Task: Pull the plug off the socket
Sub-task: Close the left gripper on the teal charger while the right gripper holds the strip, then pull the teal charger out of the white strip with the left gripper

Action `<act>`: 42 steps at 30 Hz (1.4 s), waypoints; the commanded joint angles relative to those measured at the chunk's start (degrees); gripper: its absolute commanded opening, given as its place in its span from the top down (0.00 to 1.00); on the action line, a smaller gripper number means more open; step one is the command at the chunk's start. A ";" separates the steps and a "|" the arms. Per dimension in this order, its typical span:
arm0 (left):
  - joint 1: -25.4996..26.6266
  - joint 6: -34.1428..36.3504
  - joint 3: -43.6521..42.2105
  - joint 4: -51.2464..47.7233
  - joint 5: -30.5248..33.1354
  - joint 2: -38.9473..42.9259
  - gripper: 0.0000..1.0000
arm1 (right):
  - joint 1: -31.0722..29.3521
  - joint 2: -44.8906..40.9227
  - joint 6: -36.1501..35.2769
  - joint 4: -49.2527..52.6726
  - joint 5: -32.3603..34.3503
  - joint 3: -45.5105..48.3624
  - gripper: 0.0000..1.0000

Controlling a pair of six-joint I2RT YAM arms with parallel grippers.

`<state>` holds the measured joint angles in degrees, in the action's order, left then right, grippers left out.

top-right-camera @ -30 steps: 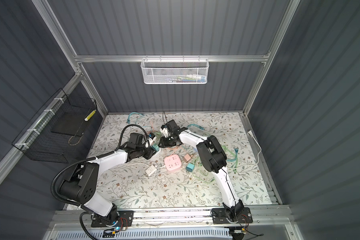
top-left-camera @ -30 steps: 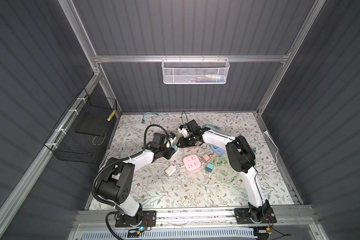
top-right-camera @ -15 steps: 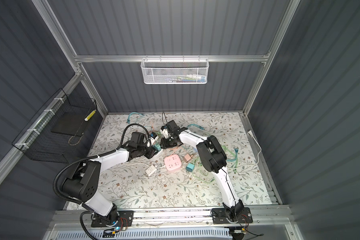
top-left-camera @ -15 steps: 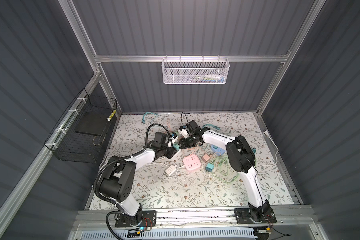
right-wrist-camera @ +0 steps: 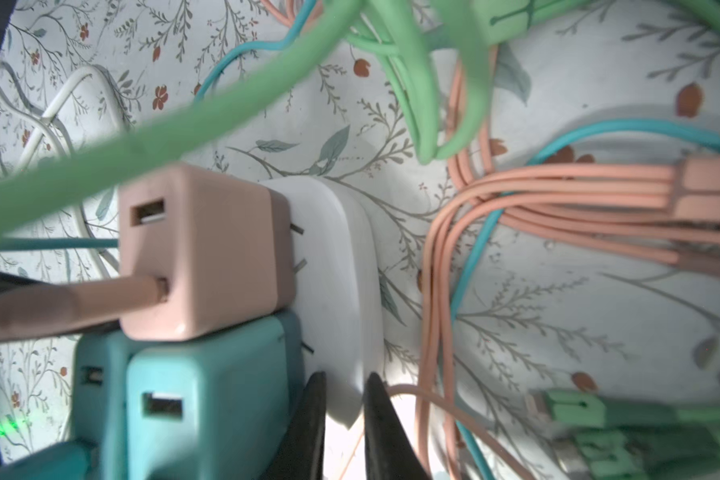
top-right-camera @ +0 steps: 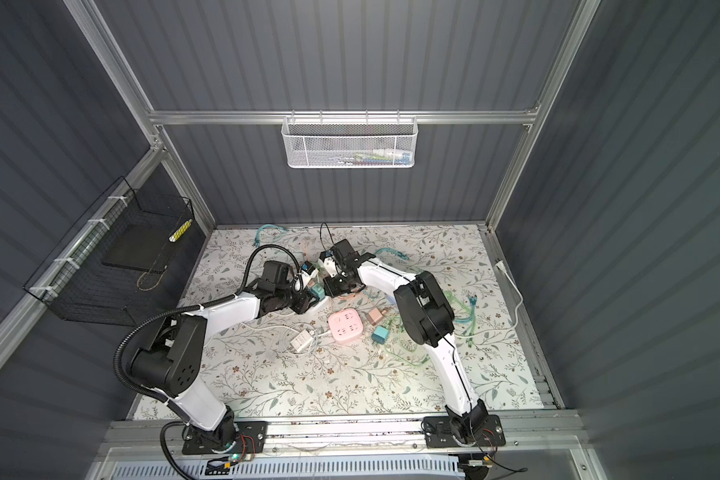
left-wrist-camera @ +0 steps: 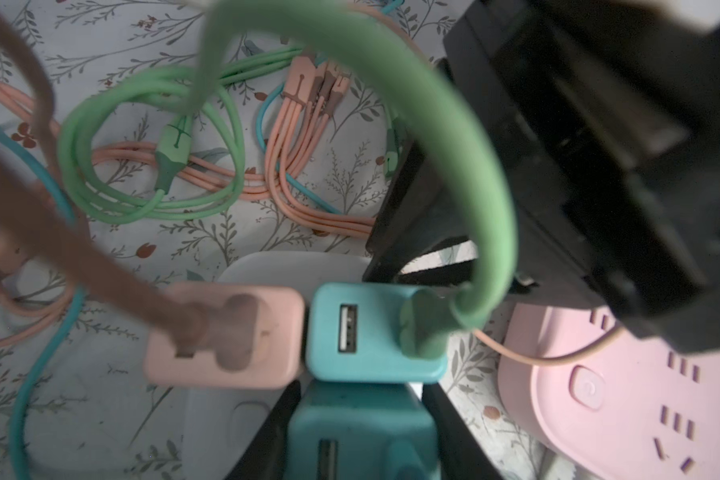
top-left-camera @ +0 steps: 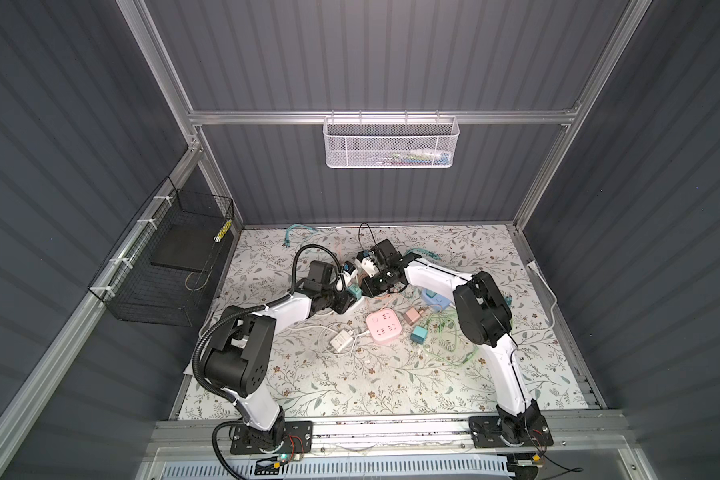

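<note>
Teal plug [left-wrist-camera: 362,440], at 11 o'clock off the pink power cube [top-left-camera: 383,328], sits in the white socket [right-wrist-camera: 337,257]. Your left gripper [left-wrist-camera: 360,411] clamps it, and your right gripper [right-wrist-camera: 346,386] pinches the socket's rim.

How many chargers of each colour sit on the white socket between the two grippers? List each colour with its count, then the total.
Pink charger: 1
Teal chargers: 2
Total on the white socket: 3

Lab cell — aluminium frame [top-left-camera: 383,117]
</note>
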<state>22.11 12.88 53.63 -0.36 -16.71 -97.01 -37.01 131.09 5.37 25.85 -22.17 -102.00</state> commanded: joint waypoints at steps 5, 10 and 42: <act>0.13 -1.17 3.71 6.28 -8.68 -1.15 0.71 | -1.66 1.09 -2.11 6.21 1.94 3.89 0.83; 1.37 1.10 4.81 4.91 -2.75 -1.21 0.73 | -1.66 1.14 -2.12 6.51 2.31 3.76 0.83; 0.59 2.13 6.61 0.44 2.80 -2.22 0.75 | -1.66 2.24 -0.31 7.64 6.33 1.72 0.83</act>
<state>21.98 15.27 58.24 -3.05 -17.39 -99.57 -37.50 129.80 5.13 26.59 -16.88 -101.45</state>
